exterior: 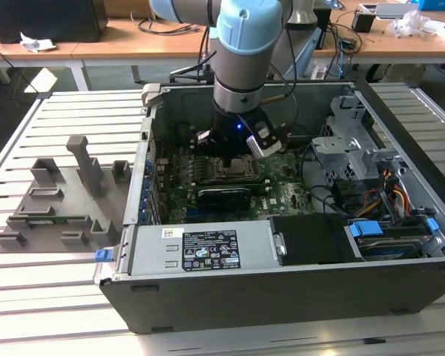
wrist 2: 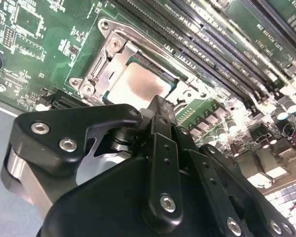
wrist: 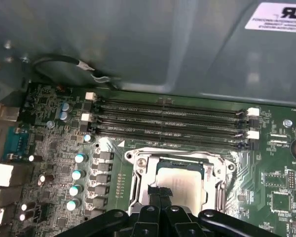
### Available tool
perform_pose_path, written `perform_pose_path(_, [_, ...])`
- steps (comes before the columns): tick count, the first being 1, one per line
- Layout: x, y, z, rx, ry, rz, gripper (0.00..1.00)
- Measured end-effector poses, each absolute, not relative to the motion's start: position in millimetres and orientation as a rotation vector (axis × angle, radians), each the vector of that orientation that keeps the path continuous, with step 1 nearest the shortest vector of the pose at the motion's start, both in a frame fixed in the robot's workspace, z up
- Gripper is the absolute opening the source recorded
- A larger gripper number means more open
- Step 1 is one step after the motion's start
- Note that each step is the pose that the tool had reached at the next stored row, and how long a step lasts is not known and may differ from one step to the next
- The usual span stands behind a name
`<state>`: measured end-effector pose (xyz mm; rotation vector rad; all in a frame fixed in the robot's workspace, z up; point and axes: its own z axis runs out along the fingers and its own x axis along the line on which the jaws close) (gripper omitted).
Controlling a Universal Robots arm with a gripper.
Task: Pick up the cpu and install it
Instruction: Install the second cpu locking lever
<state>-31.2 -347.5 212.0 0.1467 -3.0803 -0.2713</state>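
Second wrist view has the tool (wrist 2: 160, 106) poised right over the cpu (wrist 2: 138, 84) sitting in its socket (wrist 2: 96, 66), fingers pinched together, gripping nothing.

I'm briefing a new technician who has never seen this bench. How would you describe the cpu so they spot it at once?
Start at the open computer case and find the green motherboard on its floor, beside the long dark memory slots. There the cpu lies inside the metal-edged socket frame, just under the gripper. It is the only flat square with a plain shiny silver-grey top.
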Motion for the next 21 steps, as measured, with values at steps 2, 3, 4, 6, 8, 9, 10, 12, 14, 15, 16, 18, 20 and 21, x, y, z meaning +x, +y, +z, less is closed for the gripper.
perform_pose_path(2, [-31,-344,214,0.146,-3.081,-0.25,0.11])
perform_pose_path(3, [-31,-343,214,0.146,-3.082,-0.241,0.11])
perform_pose_path(4, [-31,-341,215,0.146,-3.082,-0.231,0.11])
perform_pose_path(6, [-29,-337,216,0.145,-3.084,-0.197,0.11])
perform_pose_path(8, [-20,-332,216,0.143,-3.079,-0.145,0.11])
perform_pose_path(9, [-18,-331,216,0.142,-3.077,-0.131,0.11])
perform_pose_path(10, [-14,-330,216,0.141,-3.074,-0.104,0.11])
perform_pose_path(12, [-10,-327,216,0.139,-3.072,-0.06,0.11])
perform_pose_path(14, [-7,-324,216,0.138,-3.069,-0.016,0.11])
perform_pose_path(15, [-5,-322,216,0.137,-3.067,0.009,0.11])
perform_pose_path(16, [-3,-321,216,0.136,-3.065,0.029,0.11])
perform_pose_path(18, [-1,-318,216,0.134,-3.061,0.073,0.11])
perform_pose_path(20, [1,-313,216,0.132,-3.058,0.125,0.11])
perform_pose_path(21, [2,-311,221,0.132,-3.057,0.138,0.11])
